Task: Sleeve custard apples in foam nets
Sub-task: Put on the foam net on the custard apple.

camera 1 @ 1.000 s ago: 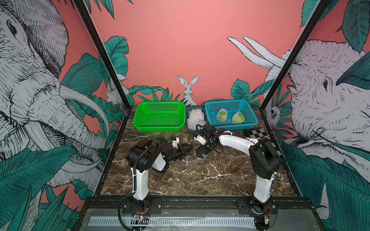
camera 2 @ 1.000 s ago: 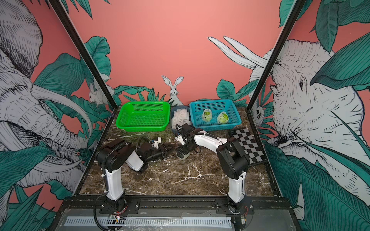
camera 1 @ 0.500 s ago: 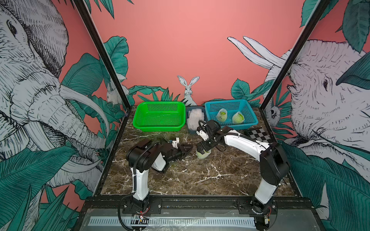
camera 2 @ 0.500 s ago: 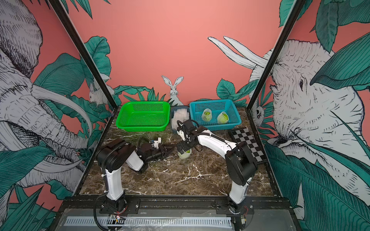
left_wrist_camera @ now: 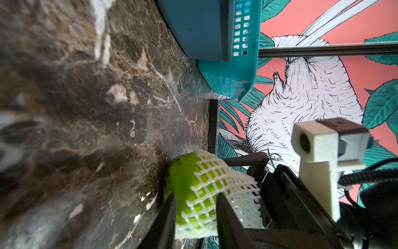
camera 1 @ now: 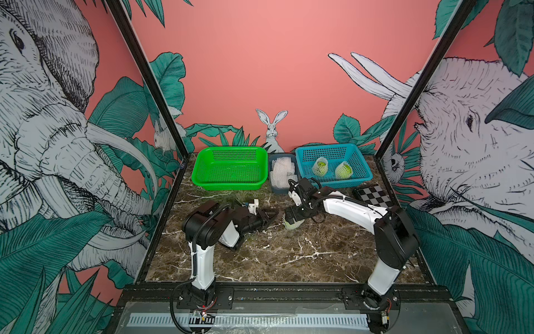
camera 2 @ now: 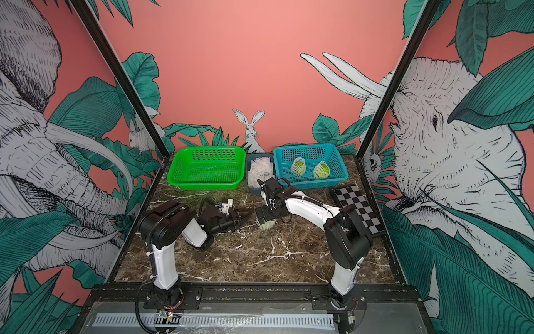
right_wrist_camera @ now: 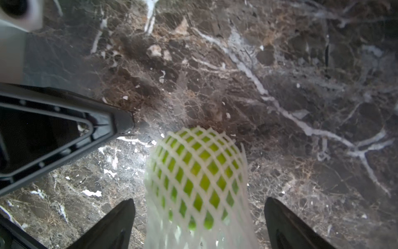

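Reference: clock face laid flat on the marble table (camera 1: 289, 260); 12 o'clock at the back wall.
Right gripper (right_wrist_camera: 199, 200): points down over the table's middle; jaws spread wide; one finger (right_wrist_camera: 114, 230) on each side of the netted fruit, with a gap on both sides; grips nothing.
Left gripper (camera 1: 273, 219): lies low at 9 o'clock of that fruit; near it but apart; jaws partly parted with nothing between them.
Sleeved custard apple (camera 1: 292, 225): just toward 12 o'clock from the table's middle; rests on the marble; bare green end down in the left wrist view.
Foam net (left_wrist_camera: 239, 191): drawn over most of that fruit; its loose end rises between the right gripper's fingers.
Blue basket (camera 1: 336, 182): at 1 o'clock; holds first netted fruit (camera 1: 320, 167) and second netted fruit (camera 1: 344, 171); the two sit side by side, apart.
Grey bin (camera 1: 277, 190): at 12 o'clock, between the two baskets; holds spare foam nets (camera 1: 281, 170).
Green basket (camera 1: 231, 185): at 11 o'clock, beside the bin.
Checkerboard (camera 1: 372, 196): at 2 o'clock; lies flat near the table's right edge.
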Motion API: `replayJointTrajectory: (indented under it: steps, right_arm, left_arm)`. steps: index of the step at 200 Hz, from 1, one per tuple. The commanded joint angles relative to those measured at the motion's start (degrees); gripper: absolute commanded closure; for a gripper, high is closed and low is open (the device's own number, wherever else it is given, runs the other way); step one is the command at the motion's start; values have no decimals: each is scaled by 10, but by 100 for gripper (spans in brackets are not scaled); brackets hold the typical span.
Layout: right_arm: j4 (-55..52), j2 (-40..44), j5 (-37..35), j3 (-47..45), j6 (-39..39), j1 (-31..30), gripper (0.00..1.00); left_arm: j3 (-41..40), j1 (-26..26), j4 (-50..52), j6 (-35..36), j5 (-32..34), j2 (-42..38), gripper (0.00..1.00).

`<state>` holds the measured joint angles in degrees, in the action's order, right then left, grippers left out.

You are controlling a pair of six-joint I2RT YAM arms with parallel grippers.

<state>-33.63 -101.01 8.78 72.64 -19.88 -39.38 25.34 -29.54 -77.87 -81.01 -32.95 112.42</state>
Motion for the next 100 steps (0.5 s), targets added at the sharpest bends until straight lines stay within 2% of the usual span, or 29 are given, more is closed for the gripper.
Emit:
replayJointTrajectory:
  steps: [1,100]
  right_arm:
    - [16,-2,-4,-2,-30,-4,8]
    - [15,-46,-29,21,-32,-20,15]
  left_arm:
    - [-3,1,-7,1,-4,-7,67]
    - [-10,1,-13,0,-3,2,67]
